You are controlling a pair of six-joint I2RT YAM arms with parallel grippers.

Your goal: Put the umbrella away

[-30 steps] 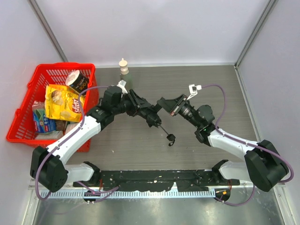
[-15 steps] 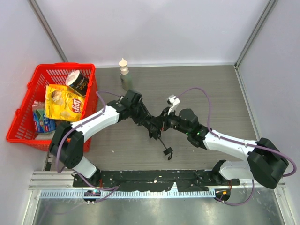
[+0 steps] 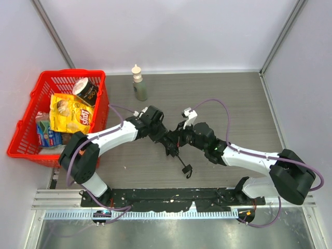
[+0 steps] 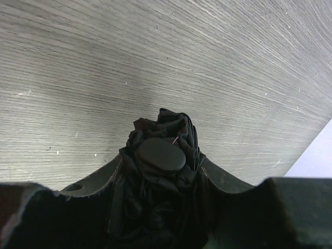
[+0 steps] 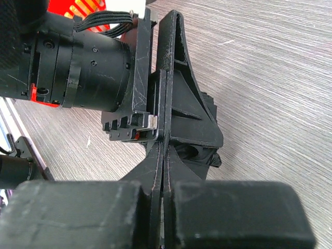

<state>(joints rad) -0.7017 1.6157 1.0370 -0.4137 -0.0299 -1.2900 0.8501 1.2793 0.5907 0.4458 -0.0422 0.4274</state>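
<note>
Seen from above, two robot arms meet over the middle of a grey wood-grain table (image 3: 228,98). Between them is the umbrella (image 4: 162,179), a compact black one, folded.

Its long axis runs diagonally. The bunched fabric end lies toward the rear left, at the arms' meeting point. The thin black shaft (image 3: 180,158) slants from there toward the near right. It ends in a small black handle (image 3: 188,171) with a short wrist loop, which points toward the near edge of the table. I cannot tell whether the handle touches the table.

The left end effector (image 3: 166,138) is clamped around the fabric end. In its wrist view, crumpled dark charcoal cloth fills the gap between the two fingers (image 4: 98,179). A smooth oval black cap (image 4: 161,154) sits on top of the folds, with the table surface behind it.

The right end effector (image 5: 165,104) is clenched, with its two fingers pressed flat against each other. It sits just beside the left end effector's body, with a little dark fabric showing behind it.

A red plastic basket (image 3: 31,98) stands at the left edge of the table. It holds a yellow snack bag (image 3: 70,115), a dark round tub (image 3: 86,90) and a blue packet (image 3: 50,137). A small beige bottle (image 3: 139,83) stands upright near the rear edge, well apart from the umbrella.
</note>
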